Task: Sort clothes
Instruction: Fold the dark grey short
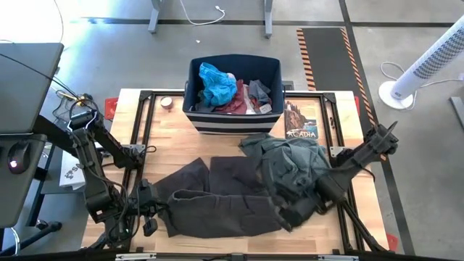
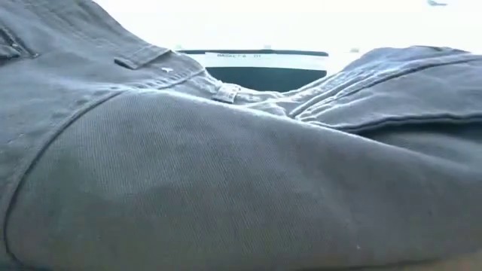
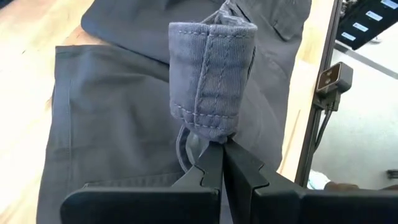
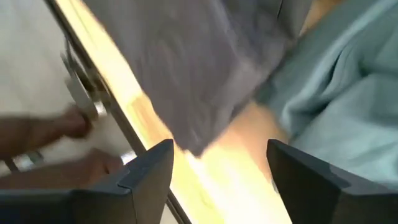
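Denim-heavy trousers [image 1: 217, 196] spread across the table's front, pinched at 1 end.
Thick and limp, they will drag and sag; seams, hems or the waistband look the surest holds. The left gripper [image 3: 221, 155] is clenched on the waistband of the trousers. The soft, light grey-green shirt [image 1: 293, 163] overlaps the trousers' right end, where the right gripper [image 4: 217, 165] hovers released, holding nothing.

The whole desk [image 1: 239, 123] is viewed from directly overhead. The low view is set at desk height, facing level across, and is almost filled by the trousers [image 2: 226, 173] lying close before it. Each wrist view is aimed past its own fingers [image 3: 239, 177] at close range. The trousers are shared by all views.
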Controlling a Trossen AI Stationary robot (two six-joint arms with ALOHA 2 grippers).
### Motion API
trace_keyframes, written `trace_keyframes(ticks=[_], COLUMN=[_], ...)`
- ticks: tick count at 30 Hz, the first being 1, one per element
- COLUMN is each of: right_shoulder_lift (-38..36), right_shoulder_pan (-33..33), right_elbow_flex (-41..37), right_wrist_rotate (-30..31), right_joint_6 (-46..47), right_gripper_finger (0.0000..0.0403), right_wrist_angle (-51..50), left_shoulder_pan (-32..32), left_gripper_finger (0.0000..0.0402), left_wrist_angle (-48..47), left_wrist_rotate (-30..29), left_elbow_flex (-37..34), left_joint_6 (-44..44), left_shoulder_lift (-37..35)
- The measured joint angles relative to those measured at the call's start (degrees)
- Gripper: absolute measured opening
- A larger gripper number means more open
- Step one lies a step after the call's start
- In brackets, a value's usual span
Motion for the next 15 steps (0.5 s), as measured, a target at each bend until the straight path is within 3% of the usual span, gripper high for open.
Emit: trace_keyframes(ticks=[9, 15], right_shoulder_lift=[-1.04, -2.77], right_shoulder_pan=[2.62, 2.55], right_elbow_flex=[-18.91, -27.38], right_wrist_rotate=[-0.46, 3.97], right_joint_6=[1.28, 5.59], right_gripper_finger=[0.0259, 0.0259], right_wrist_angle=[28.84, 35.27], left_shoulder_pan=[0.00, 0.00], left_gripper_finger=[0.0000, 0.0000], left_wrist_angle=[0.25, 1.44], left_wrist_rotate=[0.01, 2.33], left_elbow_flex=[0.00, 0.00], left_joint_6=[-0.18, -0.17], left_shoulder_lift=[-0.04, -0.04])
